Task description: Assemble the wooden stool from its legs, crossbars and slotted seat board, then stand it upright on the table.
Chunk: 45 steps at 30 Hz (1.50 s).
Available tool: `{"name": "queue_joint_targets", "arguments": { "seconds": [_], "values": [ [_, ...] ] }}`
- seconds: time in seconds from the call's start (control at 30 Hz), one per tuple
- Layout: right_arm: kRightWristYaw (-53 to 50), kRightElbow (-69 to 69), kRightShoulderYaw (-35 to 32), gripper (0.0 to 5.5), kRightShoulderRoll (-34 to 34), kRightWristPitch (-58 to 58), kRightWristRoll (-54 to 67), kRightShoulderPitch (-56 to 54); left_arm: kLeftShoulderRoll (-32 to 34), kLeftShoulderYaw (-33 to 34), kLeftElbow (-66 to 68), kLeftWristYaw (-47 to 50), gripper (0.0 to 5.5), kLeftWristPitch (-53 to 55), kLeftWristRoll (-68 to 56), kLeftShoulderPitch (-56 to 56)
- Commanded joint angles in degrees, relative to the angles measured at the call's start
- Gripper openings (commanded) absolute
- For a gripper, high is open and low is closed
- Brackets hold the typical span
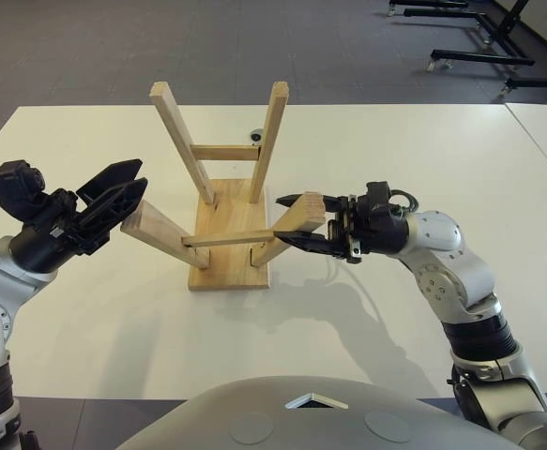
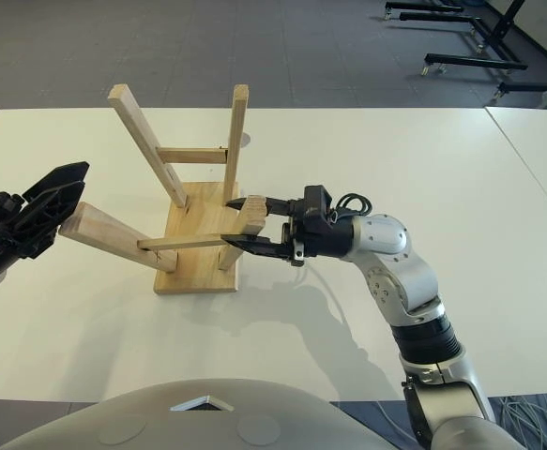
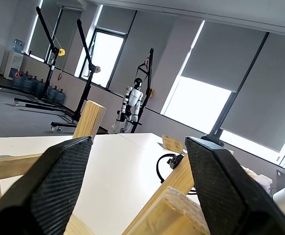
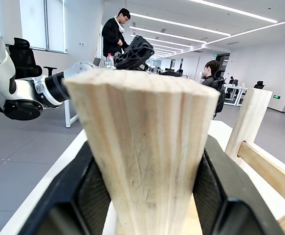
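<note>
The stool lies upside down, its seat board (image 1: 226, 269) flat on the white table (image 1: 395, 150). Two far legs (image 1: 181, 141) (image 1: 269, 136) stand upright, joined by a crossbar (image 1: 224, 152). The near pair leans outward, linked by a second crossbar (image 1: 224, 238). My right gripper (image 1: 287, 221) is shut on the tip of the near right leg (image 1: 303, 212), which appears between its fingers (image 4: 83, 200) in the right wrist view. My left gripper (image 1: 140, 176) is open just left of the near left leg (image 1: 156, 230); that leg's end (image 3: 181, 210) lies just below its spread fingers (image 3: 59, 171).
A small dark object (image 1: 255, 137) lies on the table behind the stool. A thin cable (image 1: 334, 272) loops above the right wrist. A second table (image 1: 545, 131) adjoins on the right. Black wheeled stands (image 1: 479, 52) are on the floor beyond.
</note>
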Motion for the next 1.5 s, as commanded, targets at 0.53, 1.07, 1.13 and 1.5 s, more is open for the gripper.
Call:
{"name": "queue_joint_targets", "arguments": {
  "seconds": [0.53, 1.07, 1.13, 1.5],
  "values": [
    [-2.4, 1.4, 9.8, 2.04, -5.4, 8.3, -5.4, 3.2, -1.9, -4.3, -0.5, 1.3, 3.45, 0.2, 4.5, 1.6],
    [10.4, 8.2, 8.7, 2.04, -16.0, 10.9, -2.9, -5.7, -18.2, -14.0, -8.3, 7.3, 3.45, -13.9, 13.4, 11.5],
    [11.9, 9.1, 8.5, 2.04, -17.3, 11.9, -2.2, -7.3, -20.7, -16.6, -8.8, 7.9, 3.45, -16.6, 15.5, 13.0],
    [10.1, 5.9, 6.3, 2.04, -18.7, 23.7, 3.0, -13.1, -24.2, -21.1, -7.6, 8.4, 3.45, -25.8, 18.9, 16.4]
  ]
}}
